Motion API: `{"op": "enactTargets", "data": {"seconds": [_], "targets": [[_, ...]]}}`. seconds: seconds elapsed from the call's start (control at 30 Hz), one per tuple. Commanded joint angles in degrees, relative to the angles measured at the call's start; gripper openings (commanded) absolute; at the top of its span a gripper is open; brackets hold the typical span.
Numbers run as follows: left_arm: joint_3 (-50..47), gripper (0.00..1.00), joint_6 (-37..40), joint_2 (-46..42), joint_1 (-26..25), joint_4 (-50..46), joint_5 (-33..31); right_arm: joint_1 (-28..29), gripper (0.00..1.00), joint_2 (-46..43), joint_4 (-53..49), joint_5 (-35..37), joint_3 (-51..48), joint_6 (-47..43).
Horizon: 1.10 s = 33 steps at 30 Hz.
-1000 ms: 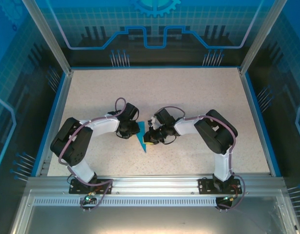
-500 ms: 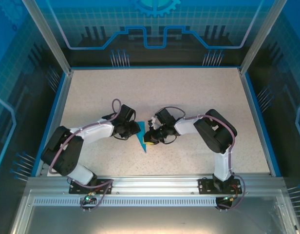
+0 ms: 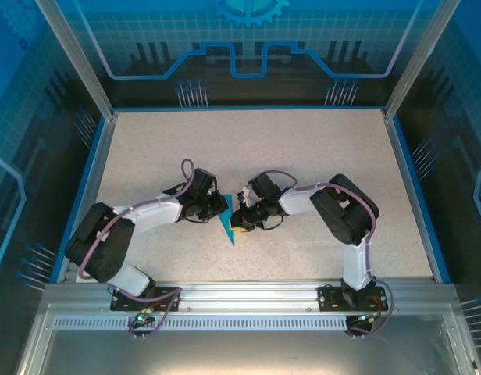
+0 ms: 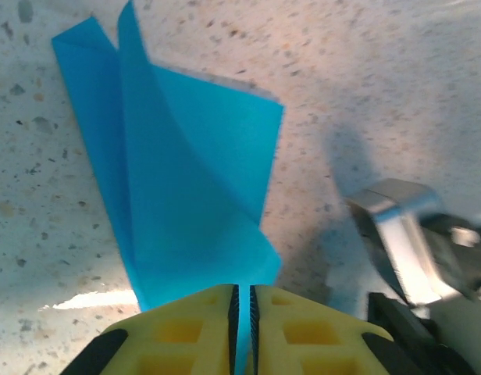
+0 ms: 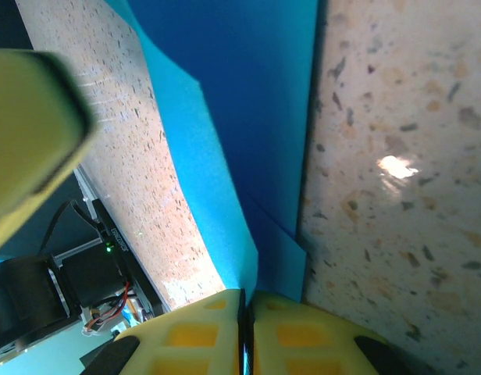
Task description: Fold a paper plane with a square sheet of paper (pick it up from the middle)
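Paper: a thin teal-blue paper sheet [image 3: 227,227], already creased into a narrow pointed shape, sits low over the speckled beige table [image 3: 318,156]. It lies right between the two grippers, with its tip towards the arm bases.

Left gripper [image 4: 242,306]: the yellow pads are pressed nearly together, closing just above the paper. Ahead of the fingertips the sheet fans out, with one flap standing up off the table.

Right gripper [image 5: 245,308]: the yellow pads are pressed together on the paper's opposite edge. The sheet runs away ahead of the fingertips and to their left, the bare table to their right.

Step in hand: this looks like mid-fold. The nose is formed and only the right gripper holds the paper, probably to set a wing or the centre crease — I can't tell which.

How far along: I'd say past the halfway mark, though the flaps are loose and not yet flat.

Next move: one gripper should anchor its edge while the other grips a flap and carries it across and down — slowly and together, so the thin paper neither tears nor slips out. The fold then wants pressing flat against the table.
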Motion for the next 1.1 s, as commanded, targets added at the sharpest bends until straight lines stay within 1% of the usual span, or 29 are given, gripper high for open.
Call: {"op": "enactTargets", "data": {"seconds": [0.0, 0.3, 0.73, 0.9, 1.07], "targets": [[1.76, 0.15, -0.18, 2.36, -0.12, -0.68, -2.51, 0.32, 0.12, 3.93, -4.10, 2.28, -0.35, -0.95], [1.75, 0.14, 0.06, 4.52, -0.10, -1.22, -5.50, 0.34, 0.12, 4.33, -4.42, 2.20, -0.43, -1.34], [2.44, 0.14, 0.82, 6.76, -0.13, -1.82, -5.78, 0.41, 0.12, 4.52, -5.76, 2.02, 0.42, -2.21], [2.58, 0.13, 1.13, 7.12, -0.16, -2.33, -5.79, 0.46, 0.14, 2.64, -5.78, 1.54, 0.35, -2.54], [2.18, 0.13, 1.15, 7.12, -0.11, -2.67, -5.82, 0.79, 0.20, -0.51, -7.01, 1.15, 0.72, -3.92]]}}
